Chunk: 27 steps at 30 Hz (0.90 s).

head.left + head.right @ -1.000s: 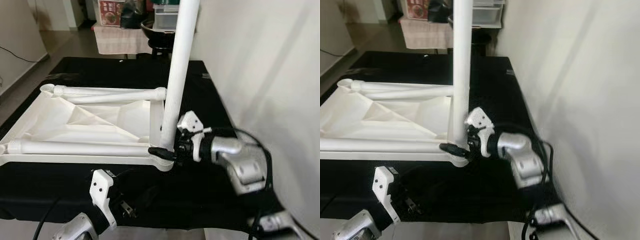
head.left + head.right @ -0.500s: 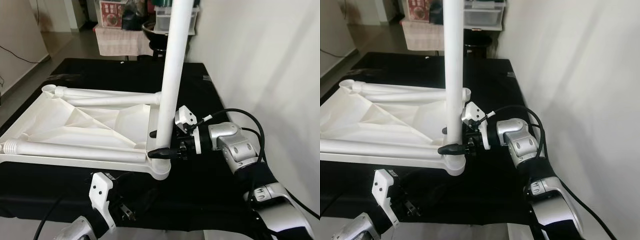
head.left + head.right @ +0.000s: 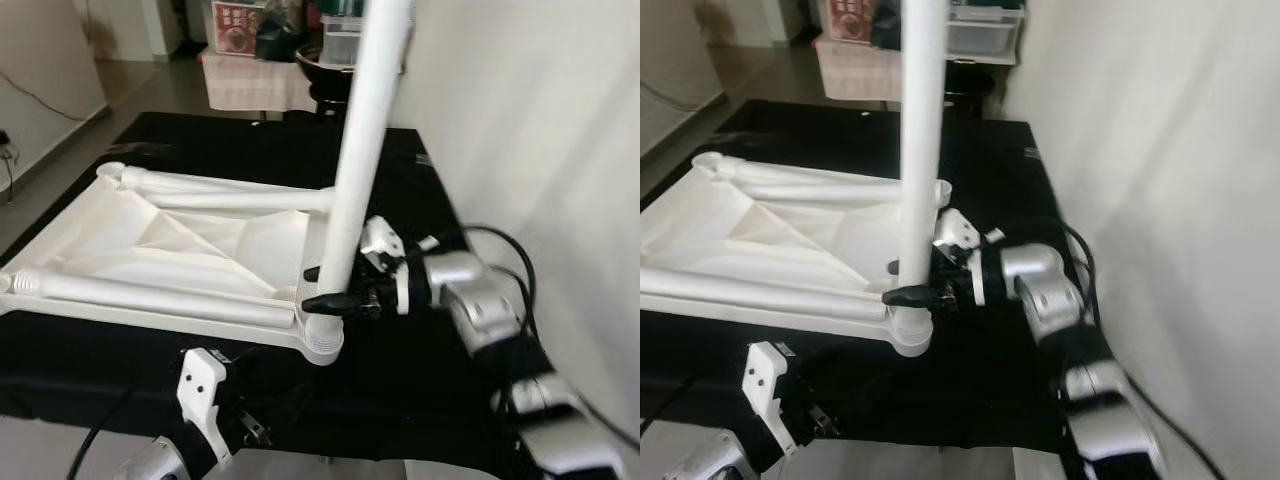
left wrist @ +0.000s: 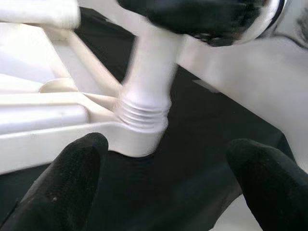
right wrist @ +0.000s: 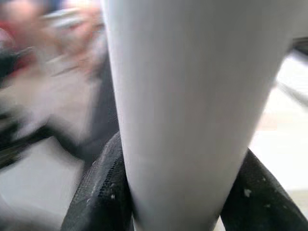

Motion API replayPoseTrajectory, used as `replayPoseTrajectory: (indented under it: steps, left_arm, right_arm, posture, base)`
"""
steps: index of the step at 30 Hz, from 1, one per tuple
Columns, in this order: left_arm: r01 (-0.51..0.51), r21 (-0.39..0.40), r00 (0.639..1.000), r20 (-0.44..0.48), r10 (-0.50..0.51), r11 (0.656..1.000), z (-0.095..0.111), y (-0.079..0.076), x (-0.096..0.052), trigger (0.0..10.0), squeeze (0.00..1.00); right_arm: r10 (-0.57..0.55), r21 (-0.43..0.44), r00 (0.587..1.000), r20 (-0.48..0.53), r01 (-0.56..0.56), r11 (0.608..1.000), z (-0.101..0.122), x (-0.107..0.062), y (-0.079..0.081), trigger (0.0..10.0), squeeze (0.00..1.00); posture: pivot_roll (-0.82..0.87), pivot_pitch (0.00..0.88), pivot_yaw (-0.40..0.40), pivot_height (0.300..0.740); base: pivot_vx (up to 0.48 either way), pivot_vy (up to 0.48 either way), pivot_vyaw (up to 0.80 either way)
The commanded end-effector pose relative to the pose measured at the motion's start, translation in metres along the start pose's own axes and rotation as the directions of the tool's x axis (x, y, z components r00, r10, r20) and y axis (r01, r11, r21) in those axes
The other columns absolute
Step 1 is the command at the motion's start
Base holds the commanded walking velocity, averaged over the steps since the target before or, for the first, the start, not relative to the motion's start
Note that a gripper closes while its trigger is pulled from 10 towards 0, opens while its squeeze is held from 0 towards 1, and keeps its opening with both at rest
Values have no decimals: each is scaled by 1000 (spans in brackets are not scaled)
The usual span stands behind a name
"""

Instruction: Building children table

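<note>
**Leg standing in the corner socket, right gripper clamped low on it**

The long white plastic table leg (image 3: 362, 150) is standing nearly upright, leaning a little away from the socket toward the top, so its long axis is running almost straight up out of the round white corner socket (image 3: 322, 338) of the upturned white table frame (image 3: 150, 255). The left wrist view is showing a ribbed threaded collar (image 4: 142, 113) where the leg is meeting the socket, so any coming turn would probably be about that upright axis. The leg is smooth, tubular and glossy.

The right gripper (image 3: 322, 288) is reaching in sideways from the wall side of the socket and is closed around the leg just above it, one black finger on either side of the tube. It is by far the nearer arm.

The left gripper (image 4: 166, 185) is hovering below and in front of the socket, fingers spread wide and holding nothing.

The frame is lying on a black cloth-covered table (image 3: 420, 190), the socket at its near corner beside a pale wall (image 3: 540, 120).
</note>
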<state>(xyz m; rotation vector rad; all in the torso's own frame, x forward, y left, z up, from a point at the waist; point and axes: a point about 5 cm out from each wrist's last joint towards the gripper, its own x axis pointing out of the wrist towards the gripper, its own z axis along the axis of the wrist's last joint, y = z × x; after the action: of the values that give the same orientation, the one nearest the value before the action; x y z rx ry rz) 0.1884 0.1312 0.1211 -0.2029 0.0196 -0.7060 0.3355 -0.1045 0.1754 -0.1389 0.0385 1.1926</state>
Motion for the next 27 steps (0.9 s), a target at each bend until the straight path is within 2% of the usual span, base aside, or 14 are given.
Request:
replayPoseTrajectory:
  steps: [1,2,3,4,5,7,13,14,15,17,18,23,25,27]
  left_arm:
    - [10,-11,1000,7,-10,1000,2,-2,-1,10000,0]
    - [9,-11,1000,7,-9,1000,2,-1,-1,10000,0]
    - [9,-11,1000,7,-9,1000,2,-1,-1,10000,0]
    - [9,-11,1000,7,-9,1000,2,0,-1,10000,0]
    - [9,-11,1000,7,-9,1000,3,2,-1,10000,0]
    - [13,-12,1000,6,-13,1000,3,3,0,10000,0]
    - [31,-13,1000,0,-31,999,2,7,4,10000,0]
    - [28,-9,1000,0,-28,1000,1,8,4,10000,0]
    - [19,-7,1000,2,-19,1000,1,9,5,10000,0]
    - [13,-6,1000,4,-13,1000,1,10,5,10000,0]
    - [8,-5,1000,6,-8,1000,1,10,5,10000,0]
    - [6,-3,1000,9,-6,1000,1,11,6,10000,0]
    - [10,-4,1000,10,-10,1000,-1,11,8,10000,0]
    - [9,-4,1000,11,-9,1000,-1,11,9,10000,0]
  right_arm:
    - [-454,34,888,-68,457,889,-21,-6,-13,0,0]
    - [-636,68,770,-47,638,767,-23,-10,-17,0,0]
    - [-636,68,770,-47,638,767,-23,-10,-17,0,0]
    - [-648,116,754,-108,657,745,-40,-13,11,0,0]
    - [-632,151,760,-148,649,746,-50,-16,33,0,0]
    - [-587,154,796,-152,605,781,-48,-16,41,0,0]
    - [-563,119,811,-155,582,805,-45,-12,29,0,0]
    - [-568,117,807,-161,587,801,-44,-9,29,3882,0]
    - [-562,123,811,-163,582,804,-42,-4,30,10000,0]
    - [-559,127,813,-164,579,805,-41,-1,31,10000,0]
    - [-521,138,840,-155,540,830,-37,4,32,10000,973]
    - [-362,154,929,-76,370,916,-21,18,38,10000,1000]
    - [-192,148,981,-5,191,970,-8,25,37,10000,1000]
    - [-136,126,991,0,135,983,-5,26,33,10000,1000]
  posture:
    - [-115,73,-103,740]
    - [-115,73,-103,740]
    - [-115,73,-103,740]
    - [-129,75,-90,740]
    - [-129,75,-90,740]
    - [-158,62,-70,740]
    - [-141,44,-75,740]
    - [-138,36,-73,740]
    - [-131,34,-75,740]
    - [-131,34,-75,740]
    - [-127,30,-76,740]
    - [-124,16,-86,740]
    - [-108,6,-92,740]
    - [-107,5,-93,740]
  base:
    - [0,0,0]
    - [0,0,0]
    - [0,0,0]
    - [0,0,0]
    - [0,0,0]
    - [0,0,0]
    - [0,0,0]
    - [0,0,0]
    - [0,0,0]
    - [0,0,0]
    - [0,0,0]
    - [0,0,0]
    - [0,0,0]
    - [0,0,0]
